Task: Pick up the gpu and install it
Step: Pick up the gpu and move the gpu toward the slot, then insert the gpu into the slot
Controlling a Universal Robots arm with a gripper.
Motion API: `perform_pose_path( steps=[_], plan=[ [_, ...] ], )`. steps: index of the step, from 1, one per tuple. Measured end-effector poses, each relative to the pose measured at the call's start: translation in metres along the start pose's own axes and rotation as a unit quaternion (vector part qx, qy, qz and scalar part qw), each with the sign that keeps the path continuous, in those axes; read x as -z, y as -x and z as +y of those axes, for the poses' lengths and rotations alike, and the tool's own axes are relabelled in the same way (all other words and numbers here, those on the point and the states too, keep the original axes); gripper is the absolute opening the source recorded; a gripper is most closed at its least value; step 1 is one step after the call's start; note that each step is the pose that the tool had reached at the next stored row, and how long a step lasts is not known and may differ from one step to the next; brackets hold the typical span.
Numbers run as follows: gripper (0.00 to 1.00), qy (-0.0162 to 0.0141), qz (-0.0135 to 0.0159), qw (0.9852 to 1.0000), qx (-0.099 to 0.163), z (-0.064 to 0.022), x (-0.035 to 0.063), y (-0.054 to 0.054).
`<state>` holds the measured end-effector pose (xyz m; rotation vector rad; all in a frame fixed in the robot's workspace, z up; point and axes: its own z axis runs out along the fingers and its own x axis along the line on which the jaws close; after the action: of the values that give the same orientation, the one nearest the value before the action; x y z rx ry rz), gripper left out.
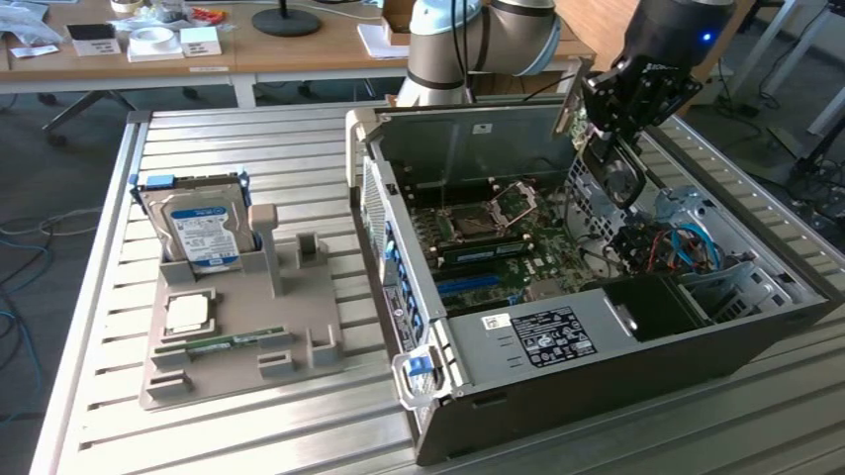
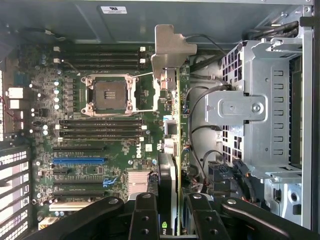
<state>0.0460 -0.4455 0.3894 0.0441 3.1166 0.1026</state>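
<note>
Over the open case (image 1: 568,346), toward 1 o'clock in the exterior view, the gripper (image 2: 169,212) grasps the gpu (image 2: 171,129) edge-down. It is mid-carry, and seating calls for aligning the card with a motherboard (image 2: 115,145) slot.

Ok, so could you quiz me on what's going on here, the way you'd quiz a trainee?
1. True or false: the gpu lies on the grey holder beside the computer case.
2. What stands upright in that holder? A) hard drive B) keyboard C) power supply
3. What is the gripper closed on?

Key:
1. False. It hangs over the motherboard inside the open case.
2. A.
3. The gpu, seen edge-on between the fingers.
</note>
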Motion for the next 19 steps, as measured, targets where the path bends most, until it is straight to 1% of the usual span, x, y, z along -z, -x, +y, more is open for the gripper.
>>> perform_pose_path(
  steps=[17,19],
  plan=[
    [0.27,0.0000,0.0000,1.0000,0.000,-0.0001,-0.0012,0.0000],
    [0.27,0.0001,0.0005,1.0000,0.007,-0.0001,-0.0012,-0.0001]
  ],
)
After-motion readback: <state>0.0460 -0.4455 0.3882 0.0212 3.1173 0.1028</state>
